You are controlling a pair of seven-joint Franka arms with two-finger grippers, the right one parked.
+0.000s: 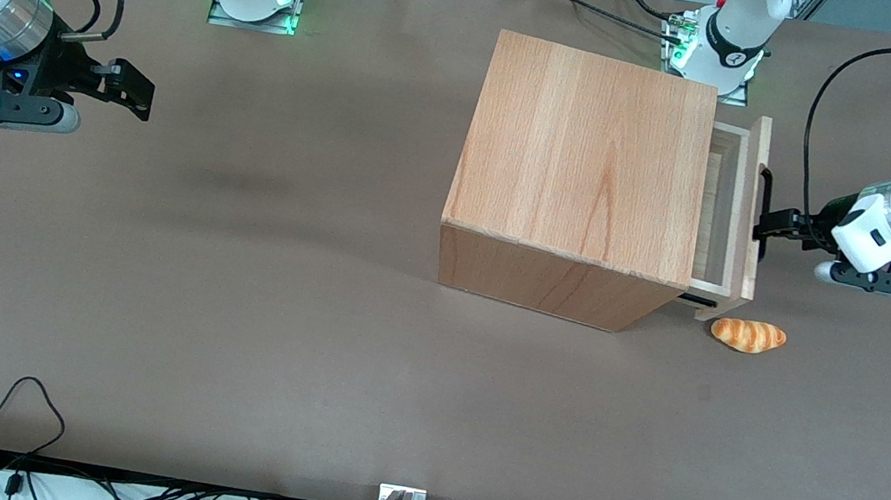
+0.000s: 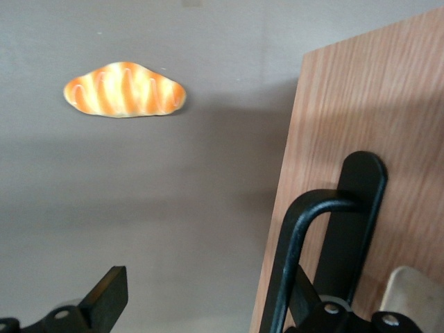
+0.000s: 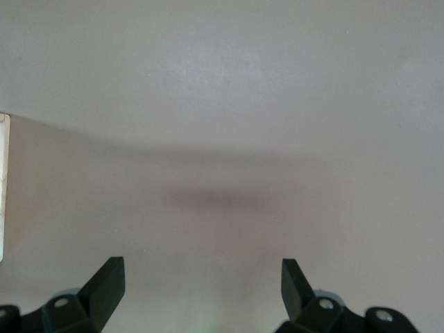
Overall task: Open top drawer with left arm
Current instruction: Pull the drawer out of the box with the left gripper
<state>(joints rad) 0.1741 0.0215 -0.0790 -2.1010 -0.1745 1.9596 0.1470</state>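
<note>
The top drawer [image 1: 744,206] stands pulled a short way out of the wooden cabinet [image 1: 579,164], so a strip of its tray shows. Its flat front panel [image 2: 374,104] carries a slim black bar handle [image 1: 763,200] [image 2: 291,243]. The left arm's black gripper [image 1: 771,226] [image 2: 205,291] is at that handle, open. One finger [image 2: 305,295] sits tucked between the bar and the panel. The second finger [image 2: 104,298] hangs free over the bare table, apart from the drawer.
A striped bread roll [image 1: 747,334] [image 2: 125,90] lies on the brown table [image 1: 229,298], just nearer the front camera than the drawer's front panel. The left arm's white wrist [image 1: 884,229] reaches in from the working arm's end of the table.
</note>
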